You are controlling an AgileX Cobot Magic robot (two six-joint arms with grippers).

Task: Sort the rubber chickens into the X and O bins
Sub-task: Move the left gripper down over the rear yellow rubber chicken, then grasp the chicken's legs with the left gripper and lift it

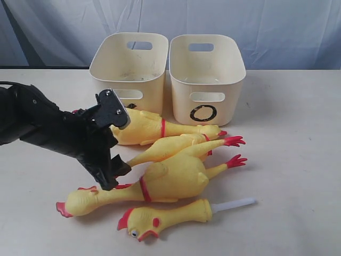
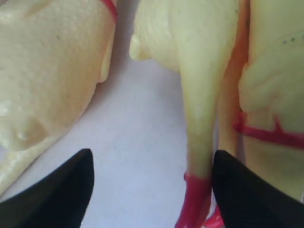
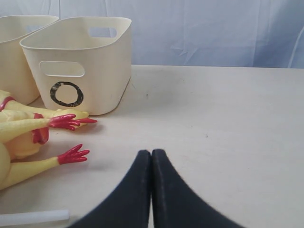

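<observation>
A: Which step?
B: First pick, I think. The left gripper (image 2: pixel 152 187) was released around a chicken's thin end (image 2: pixel 202 128); the right gripper (image 3: pixel 151 159) was clenched, empty.
A: The chickens (image 1: pixel 176 178)?
B: All lay mid-table before the bins (image 1: pixel 230 101). Next move needed closing, lifting.

A pale table (image 1: pixel 298 160) carries four rubber chickens (image 1: pixel 170 178) and two cream bins (image 1: pixel 230 104) (side by side).

- The O bin (image 1: pixel 208 80) stands on the table (image 1: pixel 298 160), and the second bin (image 1: pixel 128 66) is just beside it on its left.
- The first chicken (image 1: pixel 144 128) lies just before the O bin.
- The second chicken (image 1: pixel 170 148) lies against the first, farther before the O bin.
- The third chicken (image 1: pixel 170 178) lies farther forward again, and the fourth chicken (image 1: pixel 176 214) is foremost.
- My left gripper (image 2: pixel 152 190) hangs before and left of the O bin, over the chickens.
</observation>
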